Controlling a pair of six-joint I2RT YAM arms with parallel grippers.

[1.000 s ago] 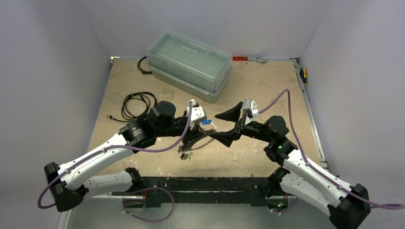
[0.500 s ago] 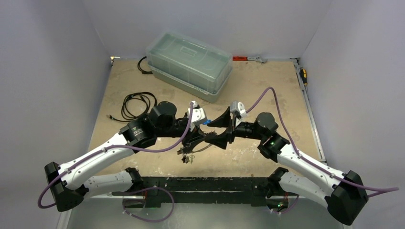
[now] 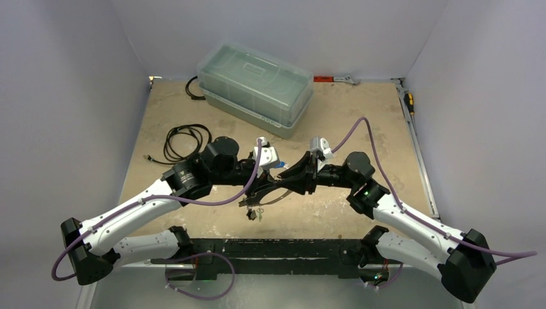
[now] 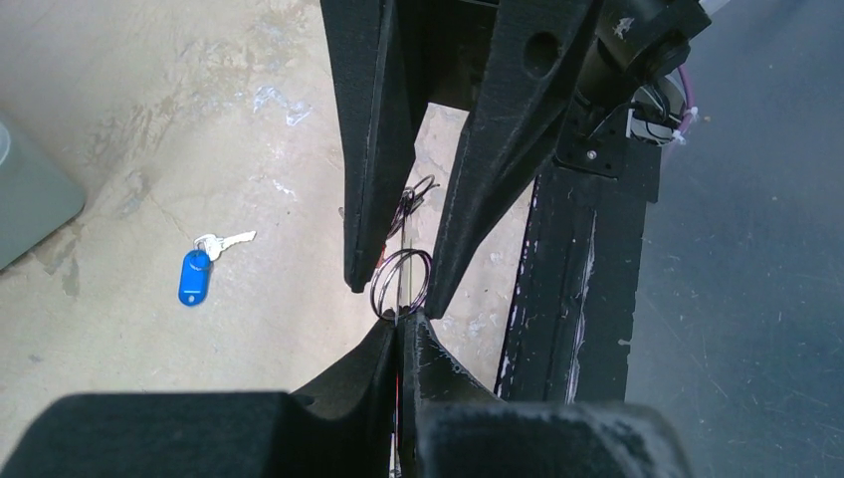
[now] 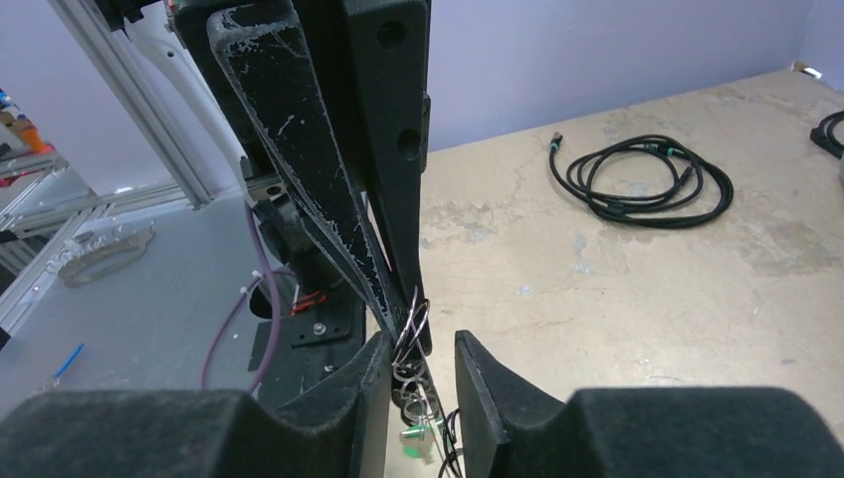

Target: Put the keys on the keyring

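The left gripper (image 4: pixel 400 334) is clamped tight on the thin wire of the keyring (image 4: pixel 400 281). It holds the ring edge-on above the table (image 4: pixel 149 119), so the small loops stick out past its tips where the other arm can reach them. The right gripper (image 5: pixel 420 366) comes in head-on from the opposite side, jaws part open and straddling those loops. No clear pinch shows, so contact can't be confirmed. A bunch of keys (image 3: pixel 251 210) hangs below the ring, probably already threaded. One blue-tagged key (image 4: pixel 194 274) lies loose on the table, well apart from both grippers and judged not yet on. Both arms reach inward with elbows out and wrists roughly level, fingertips meeting nose to nose over mid-table. The likely step is steadying or prising the ring.
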